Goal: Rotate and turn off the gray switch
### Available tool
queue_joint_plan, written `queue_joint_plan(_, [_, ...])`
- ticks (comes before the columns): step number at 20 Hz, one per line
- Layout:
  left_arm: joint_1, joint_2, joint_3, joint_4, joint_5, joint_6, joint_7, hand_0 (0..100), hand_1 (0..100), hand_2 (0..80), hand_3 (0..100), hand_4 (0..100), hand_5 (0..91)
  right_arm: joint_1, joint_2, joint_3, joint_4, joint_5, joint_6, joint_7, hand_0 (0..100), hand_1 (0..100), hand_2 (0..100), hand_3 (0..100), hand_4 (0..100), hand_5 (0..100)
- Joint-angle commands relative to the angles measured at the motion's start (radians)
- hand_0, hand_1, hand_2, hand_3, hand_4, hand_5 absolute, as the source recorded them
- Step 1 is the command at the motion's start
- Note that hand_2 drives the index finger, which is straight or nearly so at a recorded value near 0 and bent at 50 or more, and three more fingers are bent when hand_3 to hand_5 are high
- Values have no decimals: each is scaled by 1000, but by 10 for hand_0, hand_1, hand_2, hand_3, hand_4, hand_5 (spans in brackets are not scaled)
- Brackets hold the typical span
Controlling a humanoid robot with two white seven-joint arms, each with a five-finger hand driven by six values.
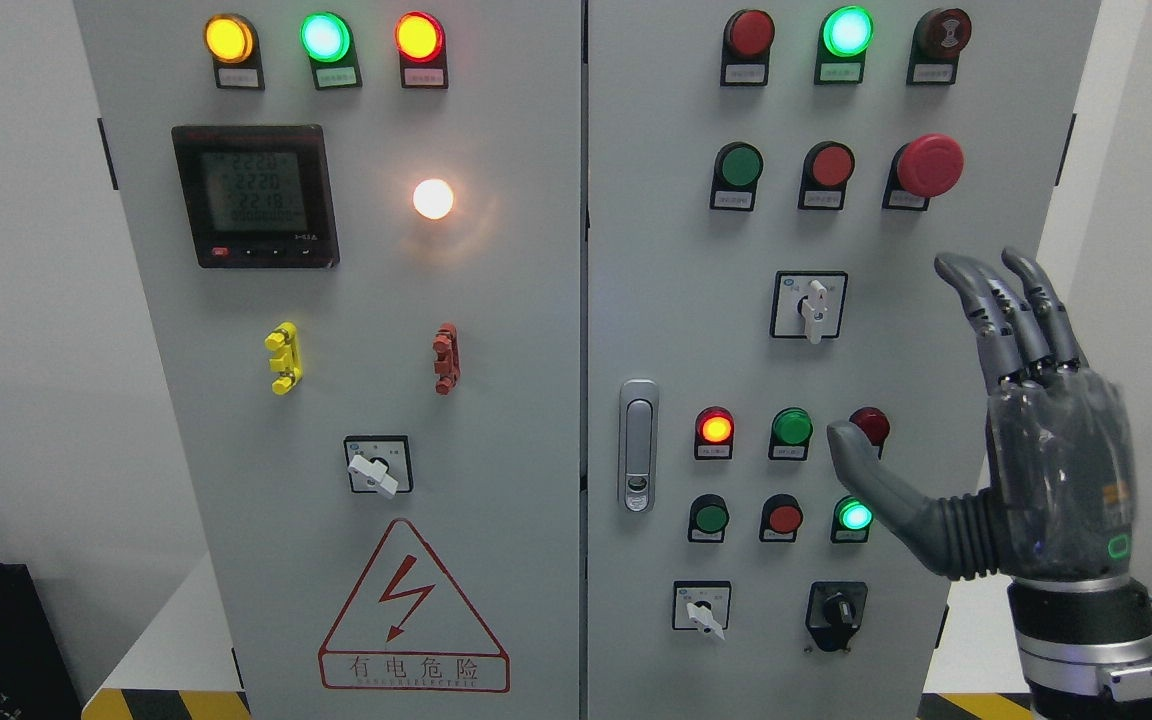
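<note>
Three rotary switches with pale grey-white handles sit on the cabinet. One is at the upper right door (810, 306), handle upright. One is at the lower right door (703, 608), and one on the left door (377, 467), both handles tilted. My right hand (921, 350) is raised in front of the right door's right edge, open, fingers straight up and thumb stretched left. The thumb tip (844, 438) covers part of a dark red lamp (874, 424). The hand is right of and slightly below the upper switch, touching none of them. The left arm is out of view.
A black rotary switch (837, 609) sits beside the lower grey one. A red mushroom stop button (928, 165) is above the hand. Lit and unlit lamps and pushbuttons fill the right door. A door latch (638, 445), a meter (255, 195) and a warning triangle (413, 610) are also there.
</note>
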Motion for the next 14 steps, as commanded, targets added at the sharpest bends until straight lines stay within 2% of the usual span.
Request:
queue_joint_plan(1, [0, 0, 32, 23, -8, 1, -3, 120, 389, 0, 0, 0, 0, 32, 4, -50, -33, 0, 0, -20, 124, 280, 0, 0, 0, 0])
queue_joint_plan(14, [0, 0, 32, 23, -8, 1, -3, 120, 389, 0, 0, 0, 0, 39, 8, -50, -35, 0, -14, -22, 147, 329, 2, 38, 0, 0])
